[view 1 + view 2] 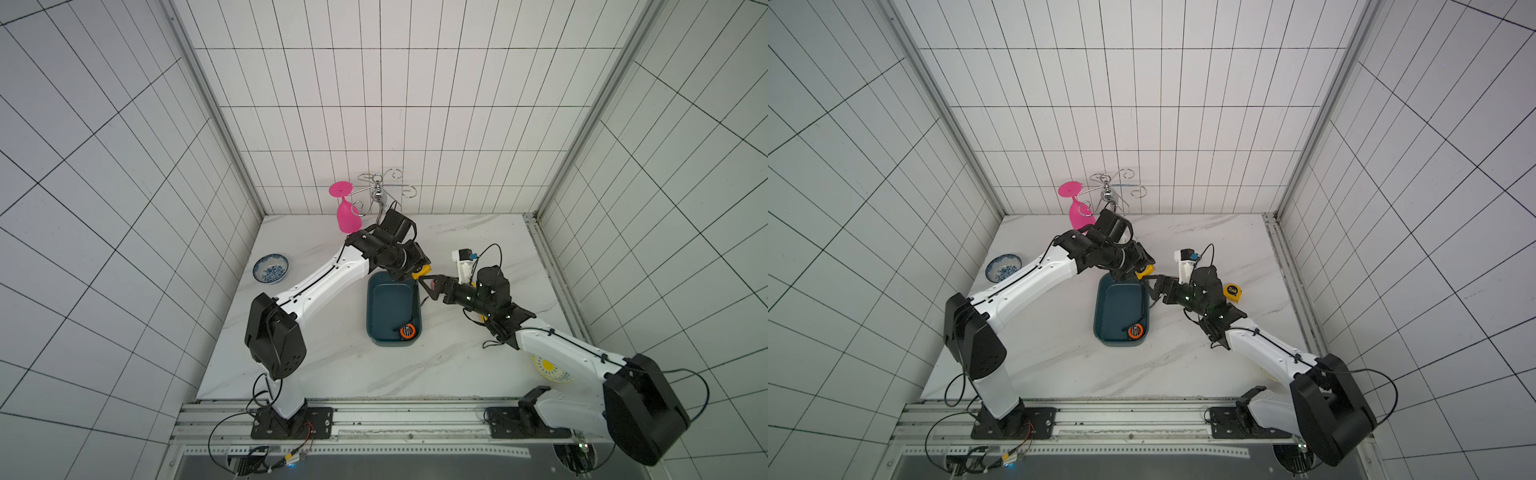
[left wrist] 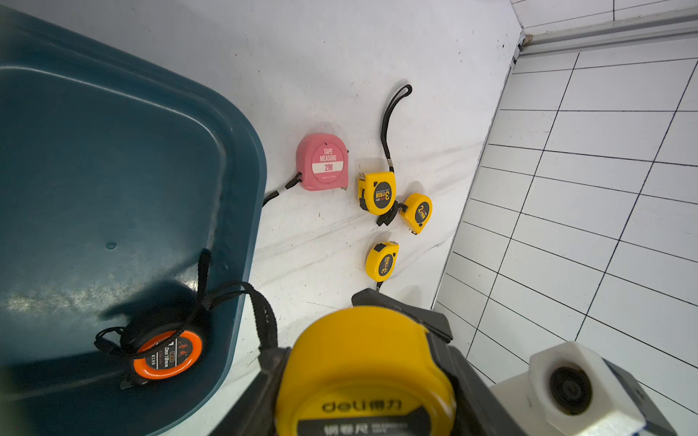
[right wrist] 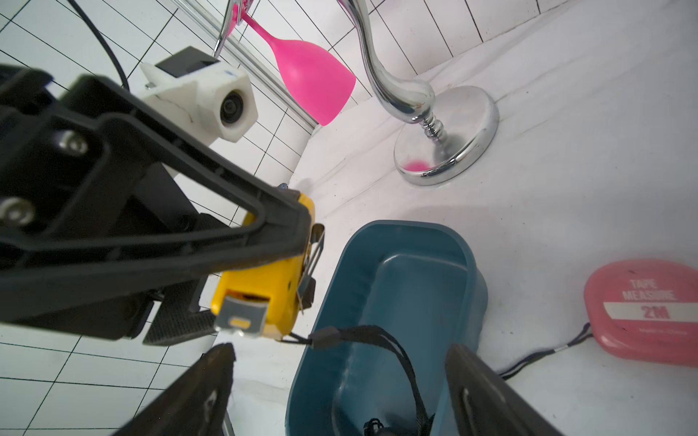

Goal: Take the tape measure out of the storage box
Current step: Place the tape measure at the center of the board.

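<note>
Yellow hard plastic, the Deli tape measure (image 2: 362, 362) sits clamped between the left gripper's (image 1: 409, 270) jaws, which press on its rim, lifted by the storage box's (image 1: 390, 303) far corner. The right gripper (image 1: 426, 288) faces it with jaws spread wide and empty, the limp black wrist strap (image 3: 377, 334) dangling between them. The case is probably dense for its size, rigid and smooth. The flat sides give the surest hold, the rounded edge may slip, and the strap could snag. An orange-ringed tape measure (image 1: 407, 331) lies inside the box, well apart from both pairs of jaws.
</note>
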